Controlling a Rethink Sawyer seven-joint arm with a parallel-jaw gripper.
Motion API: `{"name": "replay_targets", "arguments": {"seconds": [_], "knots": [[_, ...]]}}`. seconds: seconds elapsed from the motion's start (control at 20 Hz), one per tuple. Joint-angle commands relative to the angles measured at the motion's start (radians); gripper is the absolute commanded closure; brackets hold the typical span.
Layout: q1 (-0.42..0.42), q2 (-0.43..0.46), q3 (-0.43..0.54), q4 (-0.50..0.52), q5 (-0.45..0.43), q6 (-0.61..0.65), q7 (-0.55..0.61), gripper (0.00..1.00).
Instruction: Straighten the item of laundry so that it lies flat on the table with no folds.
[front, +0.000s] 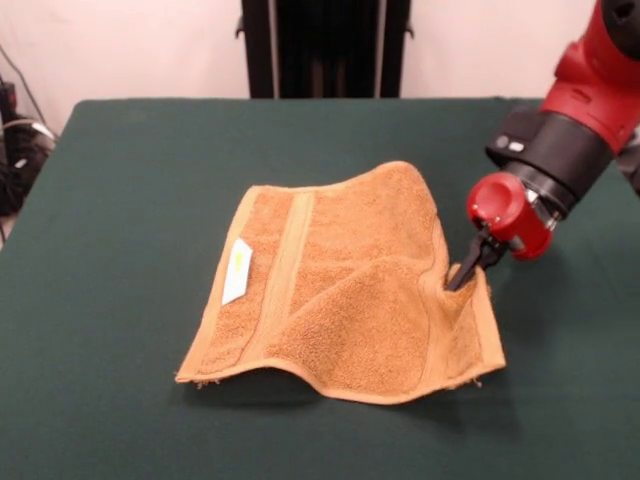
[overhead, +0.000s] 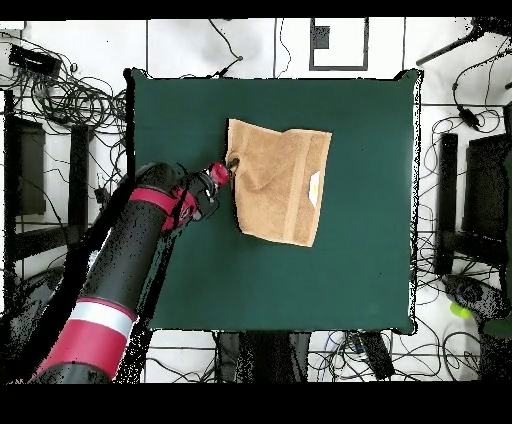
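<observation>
**Tool at the towel's edge, ridge yet to flatten**

The tool (front: 462, 275) dips into the towel (front: 340, 290) at the side farthest from its white label (front: 237, 271); it looks pinched on that edge, but I cannot tell for sure, the tips being buried in a fold; the towel sits mid-table (front: 120, 200), humped in a ridge running from the tool; the step, I judge, is pulling that edge outward, away from the label; the cloth's underside and the tool's tips stay hidden.

We see the table (front: 120, 300) from across it at a low slant, and from straight overhead, farther off, both views sharing its green top.
</observation>
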Motion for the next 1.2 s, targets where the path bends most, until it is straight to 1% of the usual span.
{"name": "replay_targets", "arguments": {"seconds": [0.05, 0.2, 0.3, 0.35, 0.5, 0.55, 0.65, 0.75, 0.8, 0.85, 0.9, 0.95, 1.0, 1.05, 1.1, 1.15, 1.2], "knots": [[0.016, 0.053, 0.0, 0.039, 0.017, -0.133, 0.299, 1.0], [0.007, 0.064, 0.005, 0.046, 0.054, -0.159, 0.313, 1.0], [-0.007, 0.073, 0.017, 0.032, 0.078, -0.173, 0.317, 1.0], [-0.001, 0.084, -0.006, 0.028, 0.087, -0.212, 0.361, 1.0], [-0.023, 0.071, 0.034, 0.028, 0.116, -0.201, 0.312, 1.0], [-0.029, 0.066, 0.042, 0.031, 0.133, -0.195, 0.315, 1.0], [-0.022, 0.067, 0.026, 0.039, 0.177, -0.184, 0.365, 1.0], [-0.036, 0.046, 0.047, 0.036, 0.168, -0.182, 0.289, 1.0], [-0.036, 0.04, 0.053, 0.04, 0.177, -0.163, 0.278, 1.0], [-0.027, 0.048, 0.034, 0.032, 0.185, -0.149, 0.289, 1.0], [-0.03, 0.041, 0.046, 0.036, 0.191, -0.13, 0.266, 1.0], [-0.032, 0.034, 0.054, 0.047, 0.207, -0.115, 0.268, 1.0], [-0.026, 0.039, 0.041, 0.058, 0.238, -0.122, 0.325, 1.0], [-0.028, 0.038, 0.047, 0.077, 0.266, -0.137, 0.36, 1.0], [-0.021, 0.045, 0.029, 0.092, 0.304, -0.158, 0.401, 1.0], [-0.015, 0.052, 0.011, 0.107, 0.342, -0.178, 0.442, 0.0], [-0.017, 0.049, 0.015, 0.115, 0.359, -0.173, 0.458, 0.0]]}}
